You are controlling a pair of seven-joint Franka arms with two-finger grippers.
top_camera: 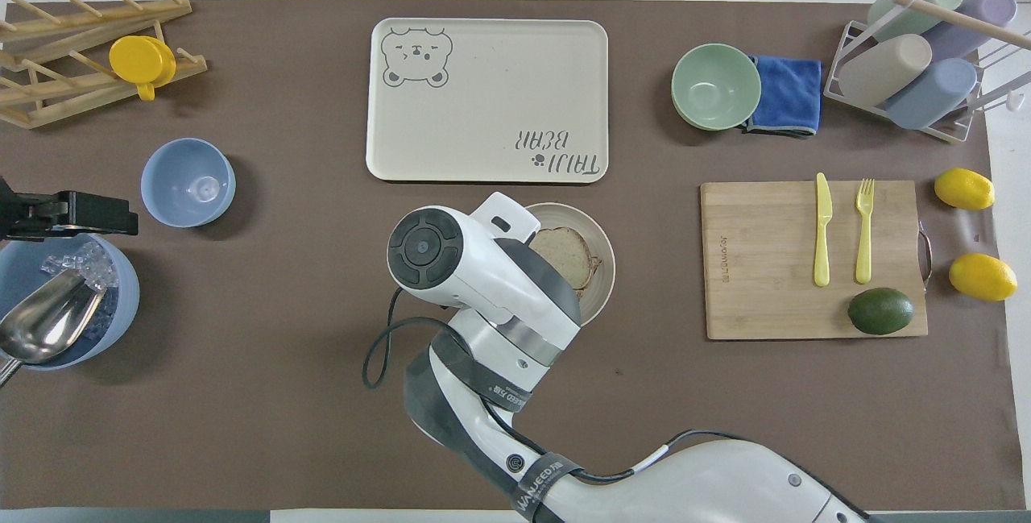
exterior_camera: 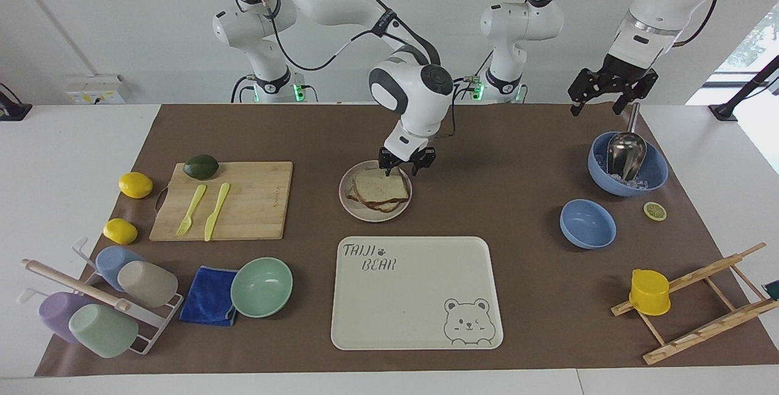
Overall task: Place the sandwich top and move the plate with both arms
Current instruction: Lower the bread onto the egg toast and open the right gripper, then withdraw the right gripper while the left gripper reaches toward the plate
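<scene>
The sandwich top (exterior_camera: 380, 185) (top_camera: 569, 254), a pale speckled slice, lies flat on the darker slices stacked on the round beige plate (exterior_camera: 365, 215) (top_camera: 606, 263) in the middle of the mat. My right gripper (exterior_camera: 406, 162) hangs open just above the plate's rim on the side nearest the robots, with nothing between its fingers. In the overhead view the right arm covers that gripper and half the plate. My left gripper (exterior_camera: 599, 101) (top_camera: 76, 213) waits open in the air over the blue bowl of ice (exterior_camera: 654, 173).
The cream bear tray (exterior_camera: 417, 291) lies just farther from the robots than the plate. A cutting board (exterior_camera: 249, 200) with fork, knife and avocado is toward the right arm's end. An empty blue bowl (exterior_camera: 587, 223) and a mint bowl (exterior_camera: 261, 286) stand on the mat.
</scene>
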